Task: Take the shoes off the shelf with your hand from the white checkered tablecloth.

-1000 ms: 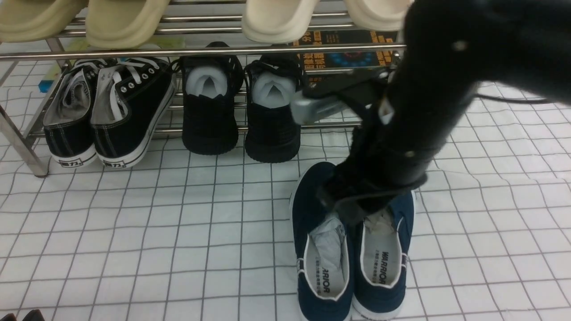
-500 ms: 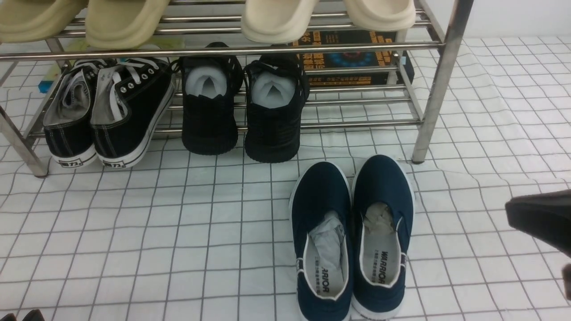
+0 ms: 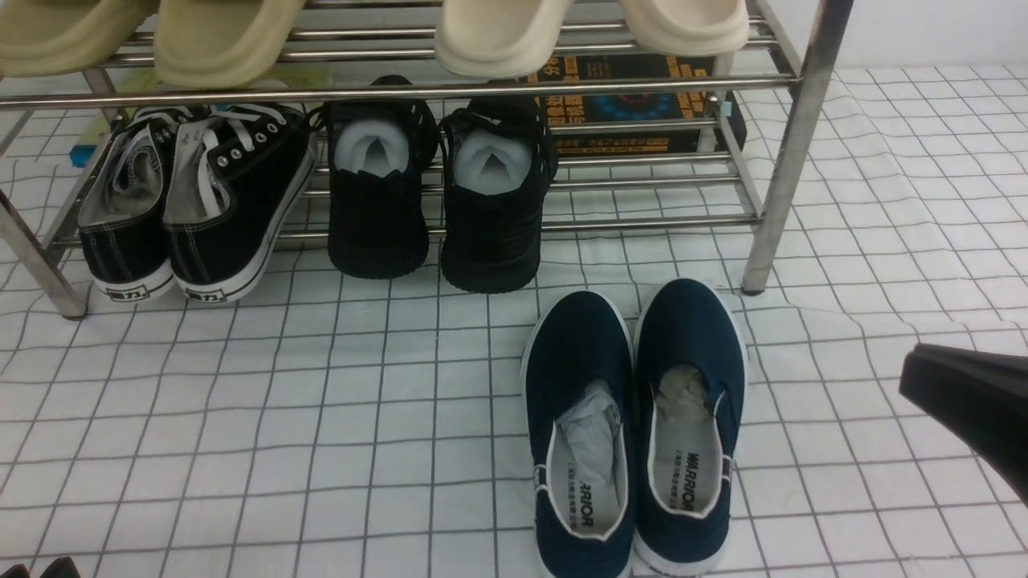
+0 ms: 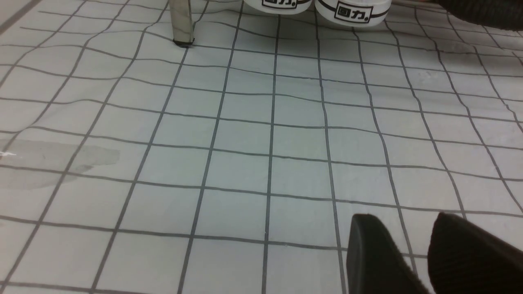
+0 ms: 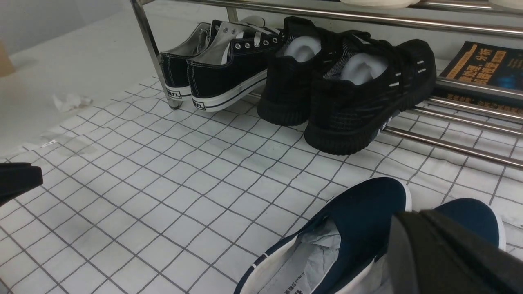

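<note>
The shoes (image 3: 634, 425), a navy slip-on pair, stand side by side on the white checkered tablecloth (image 3: 321, 401) covering the worktop, just in front of the shelf (image 3: 783, 160) near its right front leg, toes pointing at it and heels toward the camera. They are off the bars altogether. On the shelf's lower tier sit the black lace-up sneakers (image 3: 193, 201) at the left and the all-black shoes (image 3: 438, 193) in the middle; pale slippers (image 3: 498, 32) rest on the upper tier, and a dark printed box (image 3: 634, 104) lies behind the shelf's right half.

The right claw (image 5: 229, 228) is spread wide and holds nothing: one finger shows well apart from the other, which sits over the pair. In the front view only a black part of that hand (image 3: 972, 409) juts in, to the right of the shoes. The left claw (image 4: 412, 253) hovers low over bare cloth in front of the shelf's left leg (image 4: 179, 20), its fingers parted with nothing between them.

By this layout the placing looks done, so the step in hand is clearing away. To do it well, the right hand should lift before swinging aside, keep its trailing finger clear of the heel collars and paper stuffing so neither shoe is nudged, and stay away from the shelf's right leg.
</note>
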